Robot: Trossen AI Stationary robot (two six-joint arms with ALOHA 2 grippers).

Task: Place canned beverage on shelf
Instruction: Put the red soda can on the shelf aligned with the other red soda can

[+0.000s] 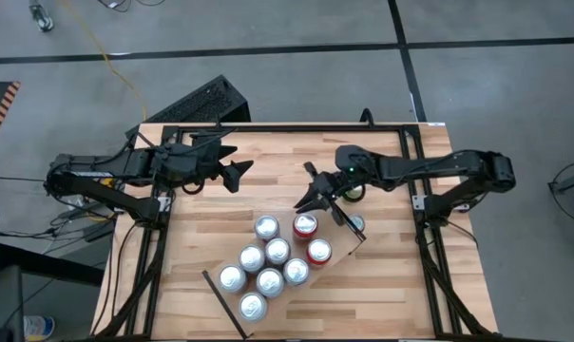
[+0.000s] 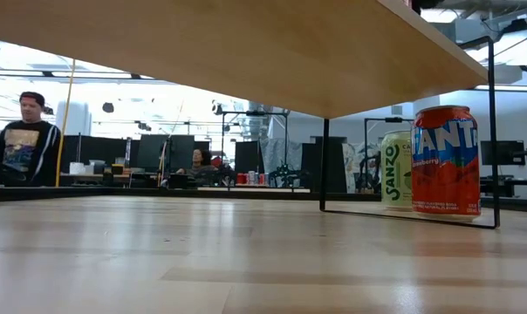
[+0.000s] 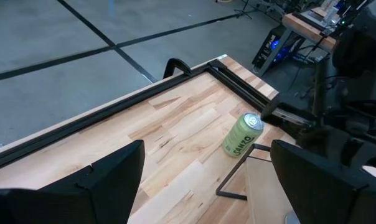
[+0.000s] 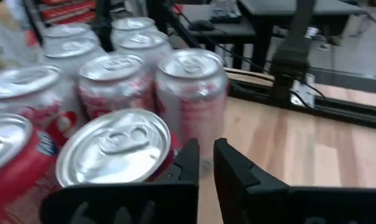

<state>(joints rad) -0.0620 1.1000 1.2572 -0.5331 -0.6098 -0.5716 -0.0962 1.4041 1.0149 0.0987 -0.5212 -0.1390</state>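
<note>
Right gripper (image 4: 205, 163): fingers nearly clenched, empty, above red can (image 4: 113, 155). Cans grouped on shelf (image 1: 330, 274); green can (image 3: 243, 134) beside shelf's end. Left gripper (image 3: 203, 180): released, far side.

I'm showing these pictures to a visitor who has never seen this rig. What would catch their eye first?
Probably the tight cluster of silver-topped drink cans standing on the pale wooden shelf board near the table's front middle. Next, the right gripper, fingers nearly closed and empty, just behind that cluster, while the left gripper waits open over the table's back left. A lone pale green Sanzo can stands on the tabletop beside the shelf's right end.
</note>
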